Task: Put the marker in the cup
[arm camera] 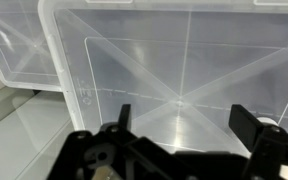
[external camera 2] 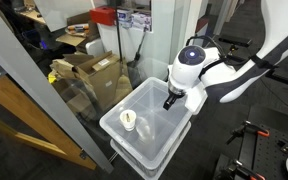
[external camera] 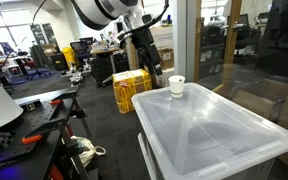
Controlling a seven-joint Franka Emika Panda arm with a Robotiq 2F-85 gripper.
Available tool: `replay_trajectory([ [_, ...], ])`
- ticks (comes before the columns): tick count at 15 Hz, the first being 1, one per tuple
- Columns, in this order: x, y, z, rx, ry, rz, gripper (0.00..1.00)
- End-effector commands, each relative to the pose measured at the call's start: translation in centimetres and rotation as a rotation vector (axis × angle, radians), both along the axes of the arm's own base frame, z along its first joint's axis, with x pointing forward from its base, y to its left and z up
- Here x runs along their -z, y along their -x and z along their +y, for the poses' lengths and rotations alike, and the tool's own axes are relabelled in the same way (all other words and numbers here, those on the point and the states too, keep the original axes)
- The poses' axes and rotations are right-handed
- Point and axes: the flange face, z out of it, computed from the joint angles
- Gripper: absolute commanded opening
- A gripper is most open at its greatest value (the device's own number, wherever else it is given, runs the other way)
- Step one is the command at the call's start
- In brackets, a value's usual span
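Note:
The small white paper cup (external camera: 176, 86) stands upright on the lid of the translucent bin (external camera: 219, 135), near its far corner. It also shows in an exterior view (external camera 2: 129, 120), on the bin's (external camera 2: 156, 143) left part. My gripper (external camera: 150, 62) hangs above the lid, apart from the cup; in an exterior view (external camera 2: 171, 102) it is over the lid's right side. In the wrist view the gripper (arm camera: 184, 112) is open and empty above the lid (arm camera: 184, 60). Something small and dark shows inside the cup in an exterior view. I cannot tell whether it is the marker.
A yellow crate (external camera: 131, 90) stands on the floor behind the bin. A workbench with tools (external camera: 29, 125) is at the left. Cardboard boxes (external camera 2: 89, 70) sit behind a glass partition (external camera 2: 44, 110). Another translucent lid (arm camera: 9, 50) lies beside the bin.

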Motion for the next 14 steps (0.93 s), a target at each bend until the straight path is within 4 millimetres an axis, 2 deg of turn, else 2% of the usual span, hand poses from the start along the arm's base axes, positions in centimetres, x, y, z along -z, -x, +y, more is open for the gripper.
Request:
replay_trajectory([
  [1, -2.3, 0.0, -0.5, -0.100, 0.071, 0.071, 1.00],
  [6, -3.8, -0.8, -0.8, -0.231, 0.090, 0.110, 1.00],
  [7, -2.7, -0.9, -0.9, -0.194, 0.073, 0.098, 1.00],
  [14, -2.6, -0.9, -0.9, -0.194, 0.081, 0.105, 1.00],
])
